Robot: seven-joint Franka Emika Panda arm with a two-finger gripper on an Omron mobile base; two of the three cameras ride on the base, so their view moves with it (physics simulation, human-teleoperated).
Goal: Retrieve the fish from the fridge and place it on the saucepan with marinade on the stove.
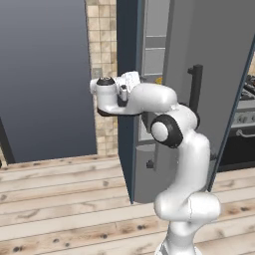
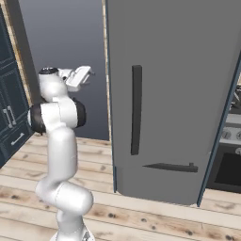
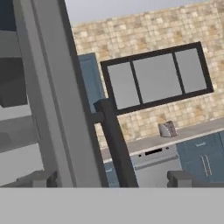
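Observation:
The fridge (image 1: 154, 50) stands with its door (image 2: 188, 94) swung partly open, and pale shelves show in the gap. My gripper (image 1: 135, 77) (image 2: 84, 74) hovers open and empty at shelf height, just outside that gap. In the hand view the fingertips (image 3: 37, 178) stand wide apart, and my gripper (image 3: 110, 179) looks along the door's edge and its dark handle (image 3: 116, 144), with the shelves (image 3: 17, 131) to the left. The fish is hidden. Part of the stove (image 1: 246, 99) (image 2: 230, 136) peeks out past the door on the right. The saucepan and marinade are out of view.
The open door blocks the way between the arm and the stove. A dark grey wall panel (image 1: 45, 74) and dark blue cabinets (image 2: 9, 117) stand to the left. Far across the room are a window (image 3: 157, 76) and a toaster (image 3: 167, 129) on a counter. Wooden floor (image 1: 60, 199) lies below.

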